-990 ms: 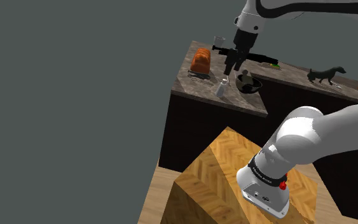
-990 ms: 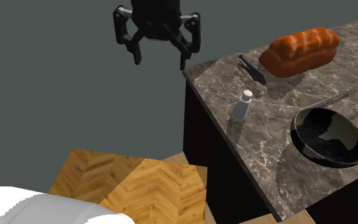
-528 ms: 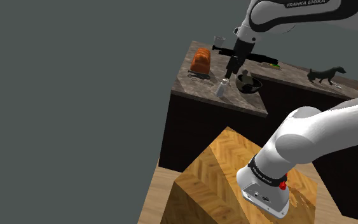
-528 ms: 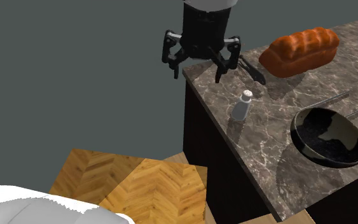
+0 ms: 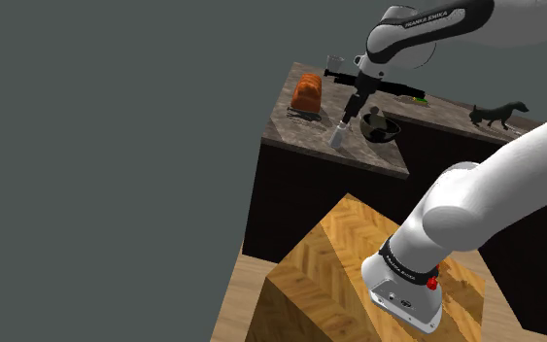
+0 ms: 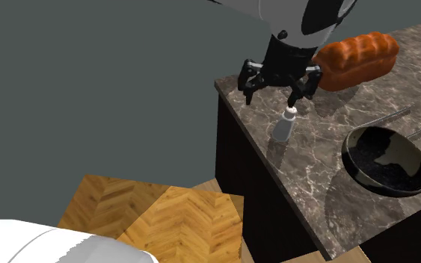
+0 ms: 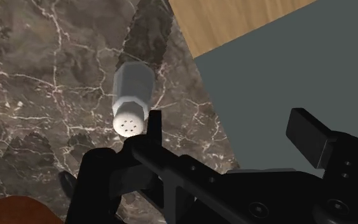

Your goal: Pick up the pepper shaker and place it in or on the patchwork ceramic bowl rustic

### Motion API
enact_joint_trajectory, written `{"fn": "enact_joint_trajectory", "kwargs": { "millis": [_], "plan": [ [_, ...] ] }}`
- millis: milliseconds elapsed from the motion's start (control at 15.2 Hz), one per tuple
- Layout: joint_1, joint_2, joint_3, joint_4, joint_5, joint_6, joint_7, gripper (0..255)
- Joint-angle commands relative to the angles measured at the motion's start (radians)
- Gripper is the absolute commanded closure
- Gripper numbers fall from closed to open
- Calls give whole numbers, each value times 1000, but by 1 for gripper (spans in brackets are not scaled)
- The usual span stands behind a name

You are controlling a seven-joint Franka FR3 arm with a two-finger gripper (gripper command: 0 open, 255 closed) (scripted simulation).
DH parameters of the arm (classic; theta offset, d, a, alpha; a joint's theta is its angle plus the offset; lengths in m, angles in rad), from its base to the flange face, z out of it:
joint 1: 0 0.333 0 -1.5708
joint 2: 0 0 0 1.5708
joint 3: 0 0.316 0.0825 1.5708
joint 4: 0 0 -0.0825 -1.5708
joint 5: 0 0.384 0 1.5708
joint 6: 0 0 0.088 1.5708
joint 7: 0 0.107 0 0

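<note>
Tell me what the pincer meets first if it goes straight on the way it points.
Probably the pepper shaker: its cap sits right by one finger of the open pincer, not centred between them, so that finger may strike it before reaching the marble counter. Depth is unclear.
</note>
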Motion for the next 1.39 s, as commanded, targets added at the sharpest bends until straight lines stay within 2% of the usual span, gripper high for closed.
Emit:
{"fn": "enact_joint_trajectory", "kwargs": {
  "millis": [0,330,858,1320],
  "plan": [
    [17,78,-55,36,40,45,-84,0],
    [50,293,-162,145,219,119,-311,0],
    [50,375,-160,106,301,213,-370,0],
    [50,375,-160,106,301,213,-370,0]
  ]
}}
